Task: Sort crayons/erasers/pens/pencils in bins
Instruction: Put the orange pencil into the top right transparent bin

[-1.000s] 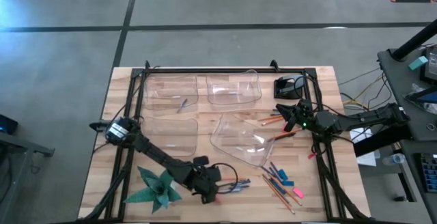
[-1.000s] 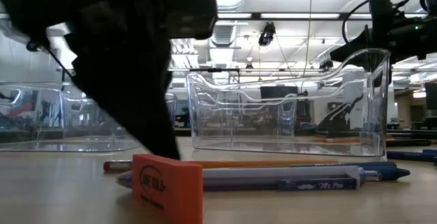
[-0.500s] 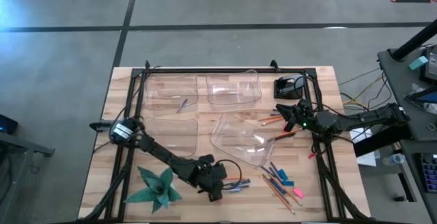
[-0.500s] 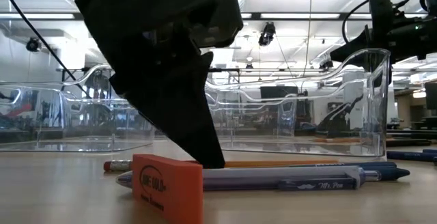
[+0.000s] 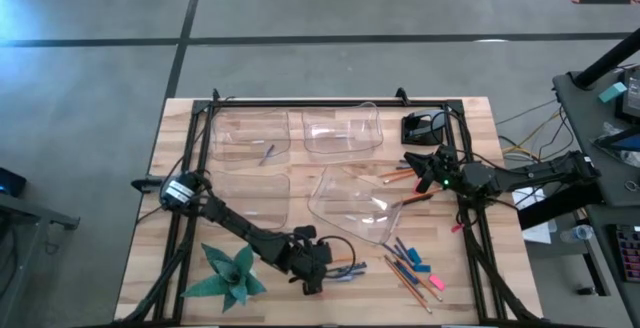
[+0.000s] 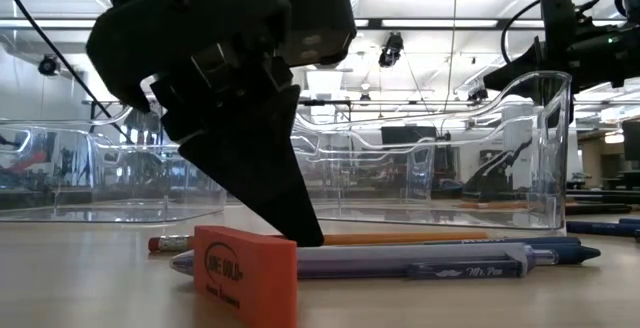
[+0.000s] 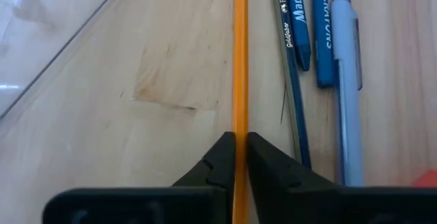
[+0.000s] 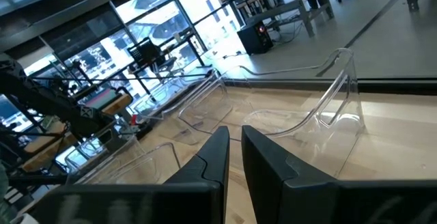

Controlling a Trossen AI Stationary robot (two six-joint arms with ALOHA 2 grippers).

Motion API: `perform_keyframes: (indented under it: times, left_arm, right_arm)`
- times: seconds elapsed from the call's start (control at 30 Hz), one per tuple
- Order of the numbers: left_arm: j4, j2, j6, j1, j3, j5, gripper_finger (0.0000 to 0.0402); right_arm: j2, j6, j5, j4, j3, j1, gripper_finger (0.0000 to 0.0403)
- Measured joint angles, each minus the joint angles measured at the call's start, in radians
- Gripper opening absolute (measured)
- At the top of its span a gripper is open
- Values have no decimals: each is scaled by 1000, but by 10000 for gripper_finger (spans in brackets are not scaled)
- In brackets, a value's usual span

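The left gripper's fingers [image 7: 205, 173] are closed on an orange pencil [image 7: 240, 60], which runs straight out between the two tips and lies flat on the table [image 7: 164, 67]. In the low view the left gripper [image 6: 300, 236] has its tips down at the tabletop, touching the pencil just behind a red eraser [image 6: 245, 273].

Just beside the fingers, parallel to the held pencil, lie a thin dark pencil-like stick [image 7: 292, 80], a blue crayon [image 7: 322, 33] and a grey pen [image 7: 348, 94]. All rest on the wood, unsorted. Judgement: the pick is made but the lift has not begun, since the pencil is not yet off the surface.

Farther from the fingers, toward the right arm's side, a loose cluster [image 5: 412, 266] of crayons, erasers and pencils lies on the table. Two more pencils [image 5: 398, 176] lie near the right gripper [image 5: 432, 173], which waits there above the table with its fingers nearly together and nothing visible between them.

Also on the table are the four bins [image 5: 344, 128]. One bin [image 5: 250, 138] holds a single small bluish item; its kind cannot be told. The other three show no contents. One bin [image 5: 352, 208] sits skewed relative to the rest.

Judgement: the task is at an early stage. At most one item is binned; nearly all crayons, erasers, pens and pencils remain on the table.
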Motion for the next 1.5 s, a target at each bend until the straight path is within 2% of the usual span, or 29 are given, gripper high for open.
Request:
perform_keyframes:
  times: [0.87, 1.17, 1.27, 1.5]
  left_arm:
    - [-6, -71, 11, 1, 54, 2, 3]
    - [-33, -73, 53, 16, 45, -75, 0]
    - [-59, -73, 49, 36, 45, -76, 17]
    - [-76, -73, 50, 82, 34, -150, 113]
  right_arm:
    - [0, 0, 0, 0, 0, 0, 34]
    - [0, 0, 0, 0, 0, 0, 34]
    - [0, 0, 0, 0, 0, 0, 34]
    - [0, 0, 0, 0, 0, 0, 34]
